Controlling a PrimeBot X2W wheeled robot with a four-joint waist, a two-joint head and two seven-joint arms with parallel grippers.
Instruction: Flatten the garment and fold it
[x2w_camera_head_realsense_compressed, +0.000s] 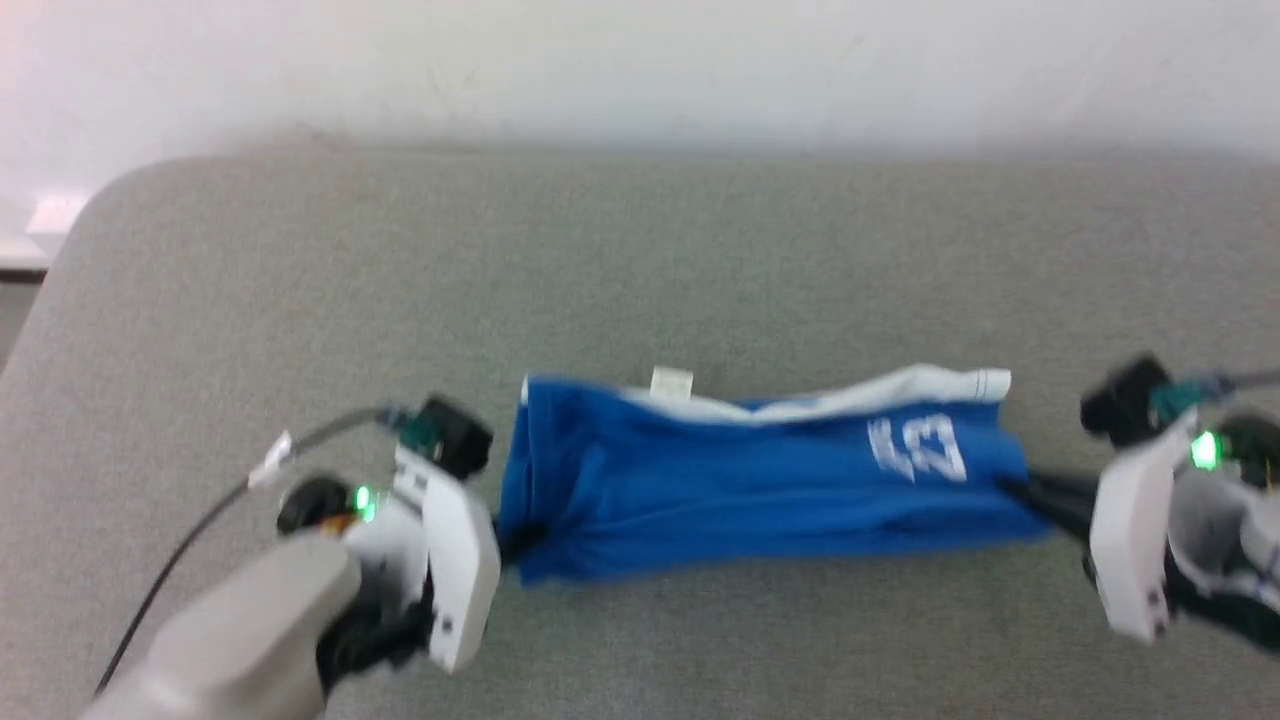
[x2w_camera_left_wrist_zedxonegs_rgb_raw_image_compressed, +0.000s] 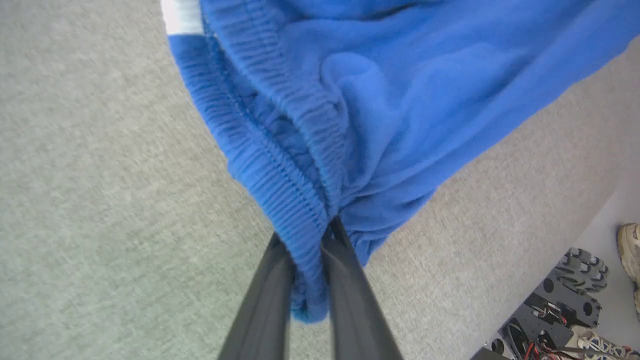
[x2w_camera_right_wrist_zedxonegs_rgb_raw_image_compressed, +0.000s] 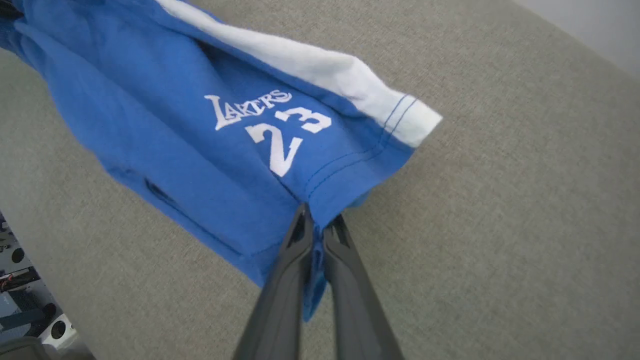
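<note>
- At the left end of the garment (x2w_camera_head_realsense_compressed: 760, 480), the left gripper (x2w_camera_left_wrist_zedxonegs_rgb_raw_image_compressed: 327, 225) is pinching the gathered waistband (x2w_camera_left_wrist_zedxonegs_rgb_raw_image_compressed: 270, 165). Its jaws are standing almost together, with a thick roll of blue elastic squeezed between them.
- At the opposite end, the right gripper (x2w_camera_right_wrist_zedxonegs_rgb_raw_image_compressed: 317, 220) is clamping the hem of one leg, just below the white print (x2w_camera_right_wrist_zedxonegs_rgb_raw_image_compressed: 270, 125). Its jaws are also standing narrow, with only thin cloth between them.
- Between the two grippers the shorts are lying stretched as one long blue band, parallel to the near edge of the desk (x2w_camera_head_realsense_compressed: 700, 250) and about at the middle of that edge.
- Along the far side of this band, the white stripe (x2w_camera_head_realsense_compressed: 900, 385) and a small white tag (x2w_camera_head_realsense_compressed: 671, 381) are showing.
- Near the waistband the cloth is sagging in soft wrinkles, so I am judging that the flattening is not yet complete.
- For doing this step well, both arms should be moving together at the same height and pulling outward with only light tension, until the wrinkles are going out.
- Pulling too strongly is risky, I think: the thin hem could be slipping out from the right jaws, while the thick waistband is giving a safer hold.
- When lowering, the far side should be touching the desk first, and the grippers should be releasing only after the whole band is resting flat.
</note>
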